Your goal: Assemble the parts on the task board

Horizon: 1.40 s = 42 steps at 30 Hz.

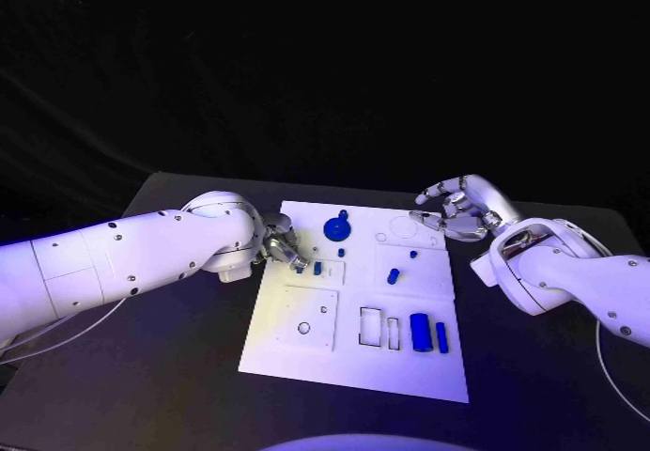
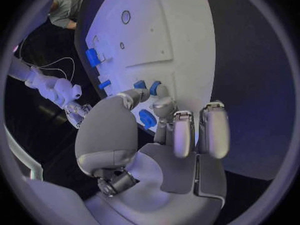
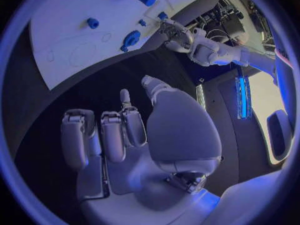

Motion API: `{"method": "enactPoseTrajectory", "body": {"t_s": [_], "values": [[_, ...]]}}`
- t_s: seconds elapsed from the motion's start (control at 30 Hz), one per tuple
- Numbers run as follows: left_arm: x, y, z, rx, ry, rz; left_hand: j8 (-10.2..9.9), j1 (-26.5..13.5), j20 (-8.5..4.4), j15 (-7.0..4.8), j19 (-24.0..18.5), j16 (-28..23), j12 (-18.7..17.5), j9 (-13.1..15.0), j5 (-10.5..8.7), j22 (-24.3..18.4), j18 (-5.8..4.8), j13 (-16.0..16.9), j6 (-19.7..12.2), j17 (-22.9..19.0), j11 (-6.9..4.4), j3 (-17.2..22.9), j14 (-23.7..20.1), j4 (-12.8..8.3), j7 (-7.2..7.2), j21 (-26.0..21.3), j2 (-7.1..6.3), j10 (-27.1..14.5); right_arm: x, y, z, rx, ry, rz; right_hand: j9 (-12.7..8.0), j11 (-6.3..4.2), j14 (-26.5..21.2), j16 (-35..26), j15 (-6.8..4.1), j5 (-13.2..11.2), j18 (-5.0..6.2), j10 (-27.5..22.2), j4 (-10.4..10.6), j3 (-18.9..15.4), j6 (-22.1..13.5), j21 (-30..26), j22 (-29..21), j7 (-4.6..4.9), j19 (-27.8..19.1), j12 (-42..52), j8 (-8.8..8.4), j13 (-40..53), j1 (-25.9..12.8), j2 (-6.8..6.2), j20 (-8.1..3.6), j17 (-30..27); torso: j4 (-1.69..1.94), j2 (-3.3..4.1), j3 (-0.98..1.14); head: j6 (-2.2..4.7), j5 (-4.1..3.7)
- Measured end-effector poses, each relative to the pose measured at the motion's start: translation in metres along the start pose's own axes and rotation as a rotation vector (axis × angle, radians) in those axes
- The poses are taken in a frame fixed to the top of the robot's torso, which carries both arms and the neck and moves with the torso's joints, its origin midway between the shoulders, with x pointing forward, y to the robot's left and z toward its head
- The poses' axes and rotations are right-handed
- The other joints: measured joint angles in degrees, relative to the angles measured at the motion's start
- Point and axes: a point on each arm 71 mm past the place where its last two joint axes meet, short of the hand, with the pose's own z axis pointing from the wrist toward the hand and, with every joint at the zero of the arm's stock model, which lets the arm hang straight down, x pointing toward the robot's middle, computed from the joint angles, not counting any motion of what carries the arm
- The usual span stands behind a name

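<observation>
Left hand (image 1: 282,246) at the left edge of the task board (image 1: 312,348), fingertips lowered to the small blue part (image 1: 318,268) standing in a shallow square recess there; in the left wrist view, fingertips (image 2: 164,104) close around that blue part (image 2: 154,87) and apparently touching it, though a firm pinch cannot be told. Beside it, toward the far edge of the board, a round blue part with a stub (image 1: 337,227), and just below that a tiny blue part (image 1: 342,252). Near the middle of the board, a short blue peg (image 1: 393,276), standing upright. Toward the near right corner, two upright blue blocks (image 1: 422,333) side by side, next to two dark rectangular slots (image 1: 371,325). A small ring-shaped hole (image 1: 303,328) in the near left panel. Right hand (image 1: 458,211) raised beyond the far right corner of the board, clear of every part, fingers curled loosely inward and apart, holding nothing; same seen in the right wrist view (image 3: 134,135), palm over dark table with the board well ahead. Black table (image 1: 162,376) under the white board, cables trailing off the arms at both sides, dark backdrop behind.
</observation>
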Motion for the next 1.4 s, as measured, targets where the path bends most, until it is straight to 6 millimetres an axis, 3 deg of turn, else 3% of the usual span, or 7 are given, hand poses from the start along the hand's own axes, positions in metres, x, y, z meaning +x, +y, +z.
{"method": "enactPoseTrajectory", "body": {"t_s": [0.53,0.7,0.77,0.87,0.93,1.13,1.4], "values": [[-0.009,0.000,-0.008,0.019,-0.040,-0.048,-0.9,-1.3,0.00,0.01,0.0,-0.3,-1.3,-0.1,-2.26,-0.3,0.00,-1.4,-0.3,0.0,0.23,-5.6,0.0,1.7,0.70,-0.3,0.42,-1.3,-0.001,-0.001,0.000,-0.001,-0.002,-0.001,0.0,0.00,0.0,0.0,0.00,0.0,0.00,0.0,0.2,-0.2,0.0,-0.2,0.0,0.00,0.0,0.0,0.00,0.0,-0.1,0.06,0.00,0.0,0.02,0.01,-0.02,0.21,-0.23],[-0.014,-0.004,-0.010,0.059,-0.082,-0.098,-4.3,-0.9,0.89,1.99,-4.6,-2.8,-11.3,-1.1,-5.75,-9.3,0.00,-13.2,-6.3,0.0,2.52,-8.7,-0.1,1.7,3.33,-5.5,0.94,-10.4,-0.001,-0.001,0.000,0.000,-0.003,-0.002,0.0,0.00,0.0,0.0,0.00,0.0,0.00,0.0,0.2,-0.2,0.0,-0.2,0.0,0.00,0.0,0.0,0.00,0.0,-0.1,0.06,0.00,0.0,0.05,-0.02,-0.01,0.38,-0.49],[-0.015,-0.006,-0.010,0.087,-0.103,-0.118,-5.5,2.2,2.12,3.62,-9.7,-6.9,-14.4,-1.5,-5.77,-18.6,2.13,-15.8,-10.1,-1.0,4.23,-9.3,-0.3,1.5,5.10,-11.2,1.09,-15.6,-0.001,-0.001,0.000,0.000,-0.004,-0.002,0.0,0.00,0.0,0.0,0.00,0.0,0.00,0.0,0.2,-0.2,0.0,-0.2,0.0,0.00,0.0,0.0,0.00,0.0,-0.1,0.06,0.00,0.0,0.07,-0.03,-0.01,0.46,-0.60],[-0.017,-0.015,-0.010,0.162,-0.148,-0.142,-7.4,8.5,4.31,6.09,-19.7,-16.5,-18.5,-3.0,-5.77,-34.6,4.90,-18.3,-15.6,-13.7,7.08,-8.8,-8.2,1.1,7.97,-22.6,0.94,-23.3,-0.002,-0.002,0.000,0.001,-0.005,-0.003,0.0,0.00,0.0,0.0,0.00,0.0,0.00,0.0,0.2,-0.2,0.0,-0.2,0.0,0.00,0.0,0.0,0.00,0.0,-0.1,0.06,0.00,0.0,0.09,-0.04,0.00,0.65,-0.97],[-0.015,-0.023,-0.008,0.228,-0.179,-0.147,-8.7,14.3,5.59,7.34,-22.9,-22.0,-22.0,-4.4,-5.77,-39.0,4.95,-20.6,-17.8,-21.1,8.46,-6.9,-13.9,-0.8,9.33,-27.0,0.81,-28.0,-0.002,-0.002,0.000,0.001,-0.005,-0.003,0.0,0.00,0.0,0.0,0.00,0.0,-0.01,0.0,0.2,-0.2,0.0,-0.2,0.0,0.00,0.0,0.0,0.00,0.0,-0.1,0.06,0.00,0.0,0.10,-0.04,-0.01,0.81,-1.21],[-0.010,-0.044,-0.004,0.406,-0.263,-0.103,-12.1,22.6,7.07,8.44,-24.7,-27.6,-29.8,-10.3,-7.85,-41.0,4.95,-28.0,-17.8,-30.3,9.81,-2.0,-20.9,-4.6,9.99,-29.7,-0.70,-31.1,-0.002,-0.002,0.000,0.000,-0.005,-0.002,0.0,-0.21,0.0,0.0,0.00,0.0,0.00,-0.2,0.2,-0.2,0.0,-0.2,0.0,0.00,0.0,0.0,0.00,0.0,-0.1,0.06,0.00,0.0,0.06,-0.01,-0.05,1.12,-1.71],[-0.002,-0.054,0.005,0.533,-0.352,0.065,-14.9,23.4,6.77,8.18,-22.0,-20.1,-34.4,-16.7,-8.66,-38.9,5.84,-34.6,-14.7,-25.7,9.41,-1.5,-14.3,-6.2,9.20,-26.7,-1.06,-29.2,-0.001,-0.001,-0.001,-0.003,-0.004,0.001,0.0,-0.21,0.0,0.0,0.00,0.0,0.00,-0.2,0.3,0.0,0.0,-0.2,0.0,0.00,0.0,0.0,0.00,0.0,-0.1,0.06,0.00,0.0,-0.03,0.10,-0.05,1.46,-2.18]]}}
